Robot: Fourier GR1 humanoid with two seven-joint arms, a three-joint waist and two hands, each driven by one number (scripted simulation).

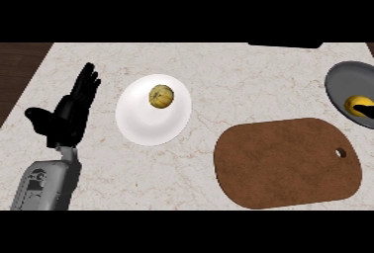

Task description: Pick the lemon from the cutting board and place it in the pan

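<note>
The yellow lemon (356, 103) lies inside the grey pan (337, 80) at the right edge of the head view. A black sliver of my right hand (367, 112) crosses the lemon at the frame's border; the rest of that hand is cut off. The brown cutting board (288, 163) lies at the lower right with nothing on it. My left hand (71, 106) rests open at the far left, fingers pointing up, well away from the board and the pan.
A white plate (142, 126) stands left of centre and carries a brownish-yellow round item (162, 96). A dark object (285, 45) shows at the counter's far edge. Dark wood borders the marble counter at the left.
</note>
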